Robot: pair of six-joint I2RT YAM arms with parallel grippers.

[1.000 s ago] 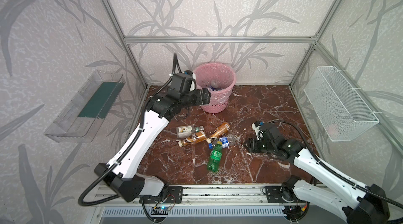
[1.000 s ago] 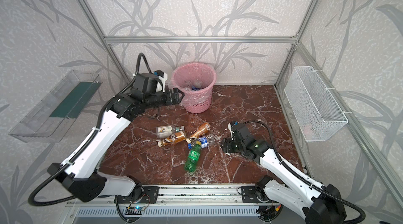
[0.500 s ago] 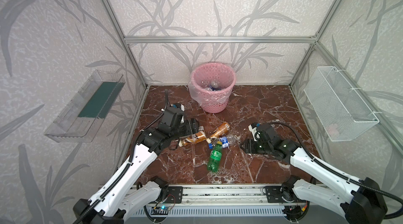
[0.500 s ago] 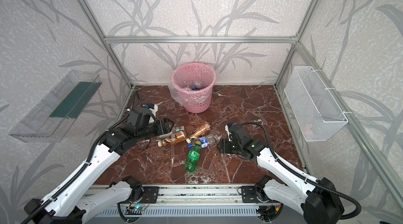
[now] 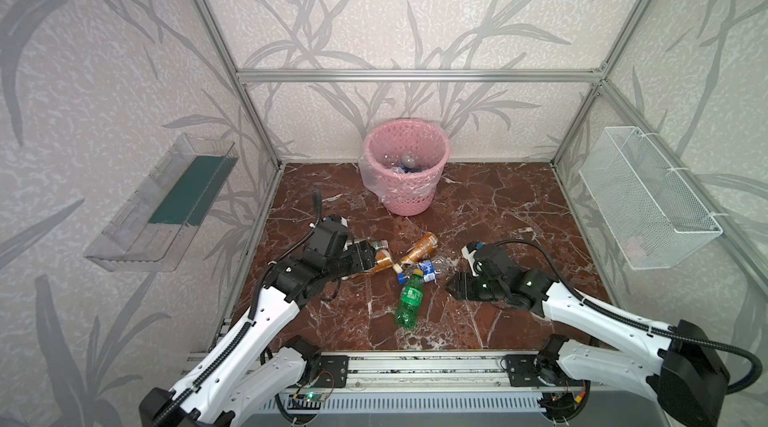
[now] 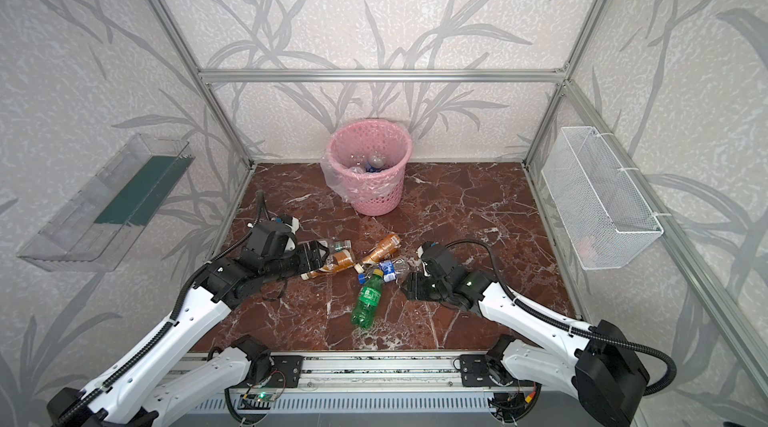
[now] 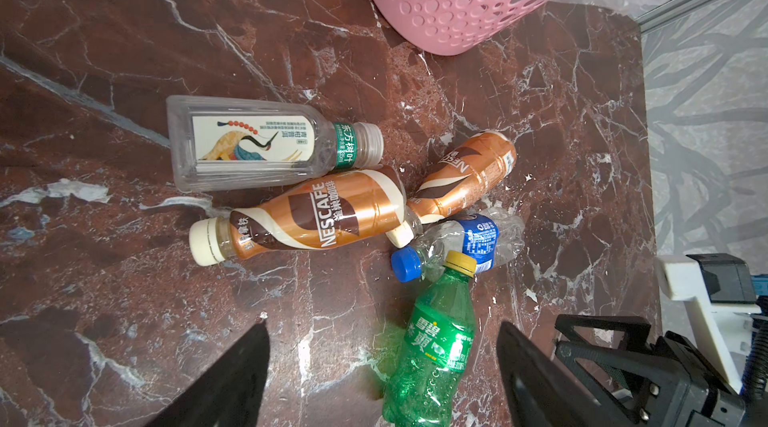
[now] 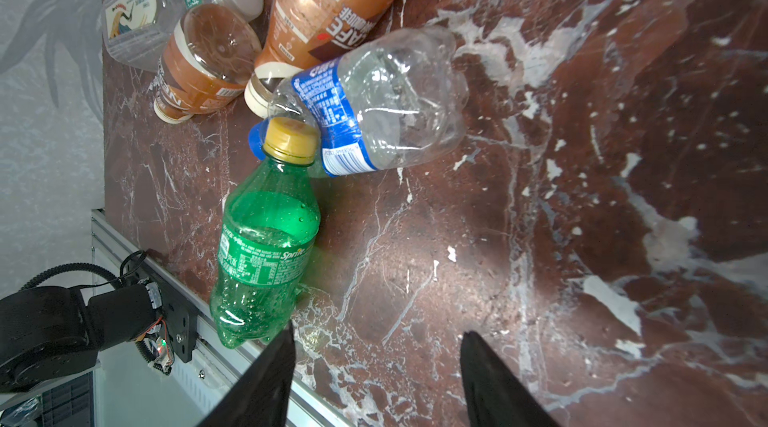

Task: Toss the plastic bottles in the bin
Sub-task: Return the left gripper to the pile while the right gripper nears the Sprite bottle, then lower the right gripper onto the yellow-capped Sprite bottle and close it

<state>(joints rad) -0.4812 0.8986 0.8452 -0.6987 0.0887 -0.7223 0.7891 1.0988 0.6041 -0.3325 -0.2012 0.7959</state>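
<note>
Lighting bright, even, from overhead; shadows soft and short. Glare patches on the polished worktop [image 8: 665,246] and clear bottle [image 8: 399,104]. Top views sharp; wrist views slightly soft toward their edges.

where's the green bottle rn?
In both top views the green bottle lies on the floor, front centre, its yellow cap against the blue-label bottle, just left of the right gripper.
</note>
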